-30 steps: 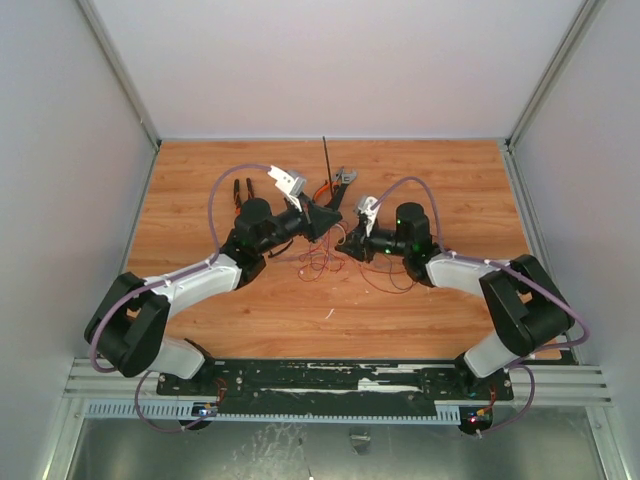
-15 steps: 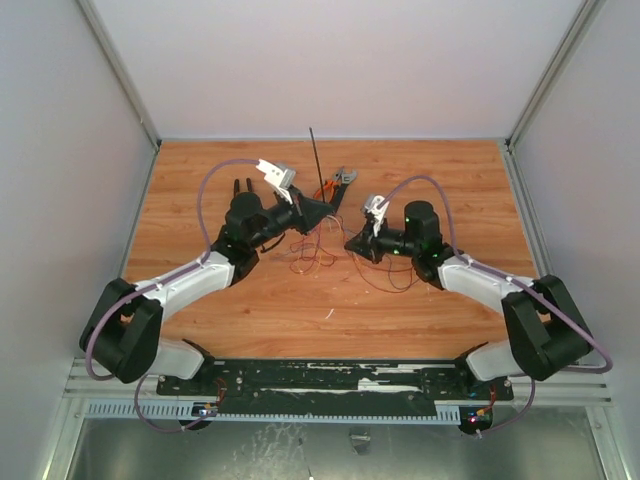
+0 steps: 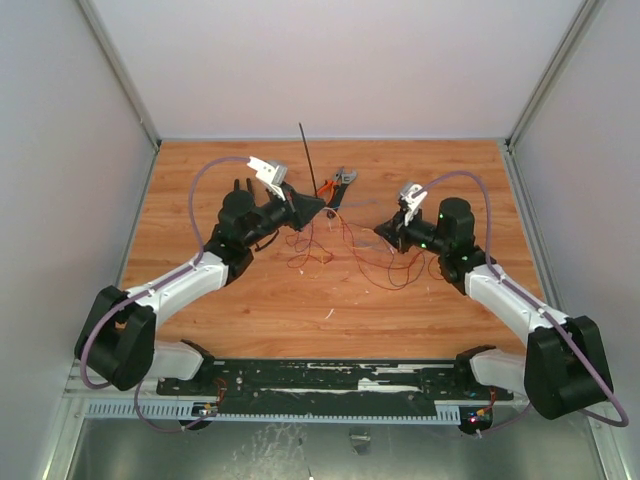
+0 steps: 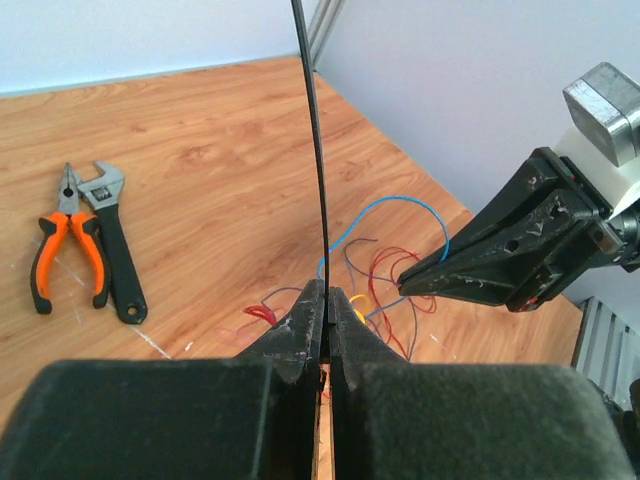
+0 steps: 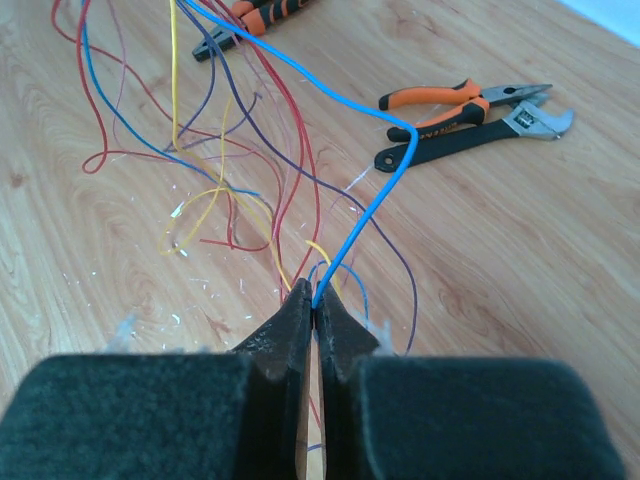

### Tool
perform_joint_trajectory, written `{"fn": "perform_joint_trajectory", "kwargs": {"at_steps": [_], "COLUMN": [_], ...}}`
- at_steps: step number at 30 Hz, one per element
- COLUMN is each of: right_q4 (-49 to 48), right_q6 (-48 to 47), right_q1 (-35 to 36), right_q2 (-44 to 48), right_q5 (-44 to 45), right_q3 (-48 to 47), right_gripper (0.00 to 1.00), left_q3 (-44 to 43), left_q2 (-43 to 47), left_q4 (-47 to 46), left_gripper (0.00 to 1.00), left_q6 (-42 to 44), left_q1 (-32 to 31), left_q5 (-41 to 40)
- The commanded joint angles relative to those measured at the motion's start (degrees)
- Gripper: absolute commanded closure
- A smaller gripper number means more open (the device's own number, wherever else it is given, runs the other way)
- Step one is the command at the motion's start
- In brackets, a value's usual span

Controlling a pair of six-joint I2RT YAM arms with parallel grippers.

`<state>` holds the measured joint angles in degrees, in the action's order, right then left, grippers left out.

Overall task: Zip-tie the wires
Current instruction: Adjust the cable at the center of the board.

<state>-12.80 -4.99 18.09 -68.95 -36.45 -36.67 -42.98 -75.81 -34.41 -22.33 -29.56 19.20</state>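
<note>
The wires (image 3: 330, 250) spread in a loose tangle over the worktop (image 3: 250, 300), between my two arms. My right gripper (image 5: 313, 305) is pressed together on one blue strand of them. My left gripper (image 4: 326, 305) pinches the zip tie (image 4: 315, 150), which stands upright from its fingertips.

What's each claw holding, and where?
Left claw pinches the zip tie near one end; right claw pinches the blue wire; which part cannot be told.
</note>
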Motion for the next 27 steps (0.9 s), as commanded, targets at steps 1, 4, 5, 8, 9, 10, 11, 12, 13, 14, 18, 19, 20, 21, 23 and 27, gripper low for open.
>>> {"fn": "perform_joint_trajectory", "kwargs": {"at_steps": [1, 4, 5, 8, 9, 10, 11, 12, 13, 14, 18, 19, 20, 21, 23, 27], "right_q4": [1.5, 1.9, 2.0, 2.1, 2.3, 2.5, 2.7, 2.8, 3.1, 3.4, 4.3, 4.4, 4.4, 4.3, 3.1, -0.6], "right_q6": [1.2, 1.2, 1.2, 1.3, 1.2, 1.3, 1.4, 1.4, 1.5, 1.5, 1.6, 1.8, 2.0, 2.1, 2.6, 4.2], "right_q1": [-1.0, -1.0, -1.1, -1.0, -1.0, -1.0, -1.1, -1.1, -1.1, -1.1, -1.0, -1.0, -1.1, -1.0, -0.9, -0.4], "right_q2": [1.1, 0.6, 0.5, 0.1, 0.1, 0.0, 0.2, 0.4, 0.7, 0.8, 1.4, 1.2, 1.1, 0.8, 0.2, -1.0], "right_q5": [3.0, 2.9, 3.0, 2.0, 1.5, 1.2, 1.1, 1.1, 1.2, 1.3, -0.2, -1.0, -1.7, -2.4, -3.9, -6.0], "right_q3": [1.4, 1.3, 1.3, 1.0, 0.9, 0.6, 0.3, 0.1, -0.2, -0.5, -2.4, -3.0, -3.8, -4.5, -5.6, -6.7], "right_gripper": [1.00, 1.00, 1.00, 0.96, 0.92, 0.89, 0.85, 0.76, 0.69, 0.63, 0.53, 0.52, 0.51, 0.50, 0.49, 0.49], "left_q3": [-1.9, -1.9, -1.8, -1.8, -1.8, -2.0, -2.1, -2.1, -2.3, -2.4, -3.0, -3.0, -3.1, -3.0, -3.0, -3.1], "left_q2": [1.8, 1.7, 1.8, 1.7, 1.9, 1.8, 2.0, 2.0, 2.1, 2.2, 2.2, 2.1, 2.2, 2.1, 1.9, 1.6], "left_q4": [-0.4, -0.4, -0.4, -0.5, -0.5, -0.5, -0.4, -0.3, -0.1, 0.2, 0.9, 0.9, 0.9, 0.9, 0.8, 0.7], "left_gripper": [1.00, 1.00, 1.00, 1.00, 1.00, 1.00, 1.00, 1.00, 1.00, 1.00, 1.00, 1.00, 1.00, 1.00, 1.00, 1.00], "left_q6": [0.6, 0.5, 0.5, 0.5, 0.4, 0.3, 0.3, 0.3, 0.3, 0.4, 0.7, 0.8, 0.6, 0.6, 0.6, 0.4], "left_q1": [0.6, 0.6, 0.6, 0.6, 0.6, 0.6, 0.6, 0.7, 0.6, 0.6, 0.6, 0.6, 0.7, 0.6, 0.6, 0.6], "left_q5": [-0.4, -0.3, -0.3, -0.2, -0.2, -0.2, -0.2, -0.2, -0.3, -0.4, -0.1, 0.0, 0.1, 0.3, 0.5, 1.1]}}
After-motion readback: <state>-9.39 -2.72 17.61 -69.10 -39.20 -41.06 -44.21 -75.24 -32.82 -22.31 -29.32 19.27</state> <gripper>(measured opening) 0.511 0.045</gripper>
